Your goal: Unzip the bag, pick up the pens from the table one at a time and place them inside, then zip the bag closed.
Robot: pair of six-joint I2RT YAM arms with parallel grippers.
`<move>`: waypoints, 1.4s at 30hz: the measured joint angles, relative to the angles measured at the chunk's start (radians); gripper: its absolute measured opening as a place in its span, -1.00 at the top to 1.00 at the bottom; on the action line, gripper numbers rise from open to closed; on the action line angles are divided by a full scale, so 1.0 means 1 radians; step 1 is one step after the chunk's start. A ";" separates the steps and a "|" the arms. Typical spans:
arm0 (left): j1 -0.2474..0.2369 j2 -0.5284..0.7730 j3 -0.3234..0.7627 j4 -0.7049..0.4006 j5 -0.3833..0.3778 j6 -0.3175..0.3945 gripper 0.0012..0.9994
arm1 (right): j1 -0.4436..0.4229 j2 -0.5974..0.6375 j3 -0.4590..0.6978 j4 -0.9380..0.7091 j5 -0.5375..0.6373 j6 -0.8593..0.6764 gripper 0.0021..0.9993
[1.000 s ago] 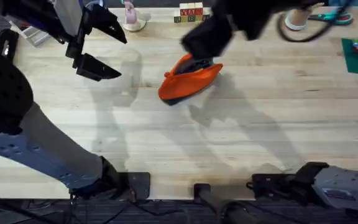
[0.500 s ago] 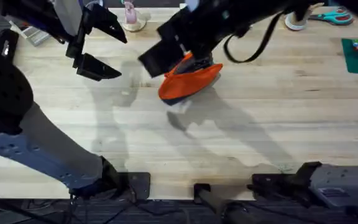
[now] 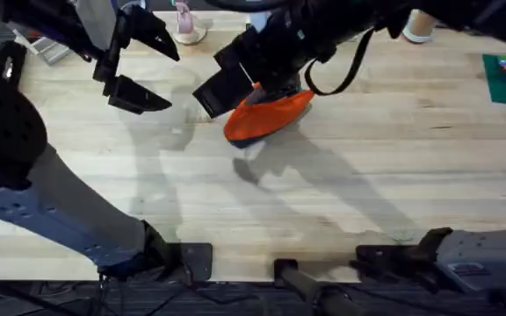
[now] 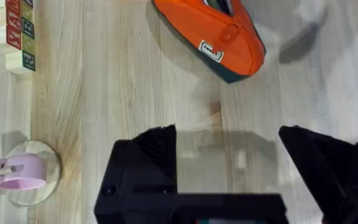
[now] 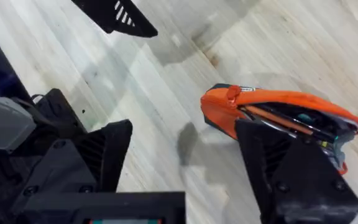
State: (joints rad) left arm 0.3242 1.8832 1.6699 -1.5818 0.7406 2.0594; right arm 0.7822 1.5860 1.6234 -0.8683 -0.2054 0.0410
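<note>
Orange bag [image 3: 266, 115] lies mid-tabletop [image 3: 341, 202], far side, long axis diagonal: one end toward the near left, the other toward the far right, zipper open. Right gripper [image 3: 235, 77] reaches across just above its far-left side, fingers apart; left gripper [image 3: 134, 66] hovers well left, fingers apart.

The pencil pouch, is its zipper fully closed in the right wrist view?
No, the orange pencil pouch gapes open along its top, and pens lie visible inside it.
</note>
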 joint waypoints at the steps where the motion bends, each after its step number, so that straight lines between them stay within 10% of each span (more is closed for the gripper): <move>1: 0.000 0.000 0.000 0.000 0.000 0.000 -0.99 | 0.000 0.000 0.000 -0.001 0.000 0.000 -1.00; 42: 0.000 0.000 0.000 0.000 0.000 0.000 -0.99 | -0.002 0.203 0.001 0.114 0.095 -0.076 -1.00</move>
State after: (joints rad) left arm 0.3244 1.8832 1.6699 -1.5819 0.7406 2.0594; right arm 0.7807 1.7889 1.6241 -0.7539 -0.1106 -0.0350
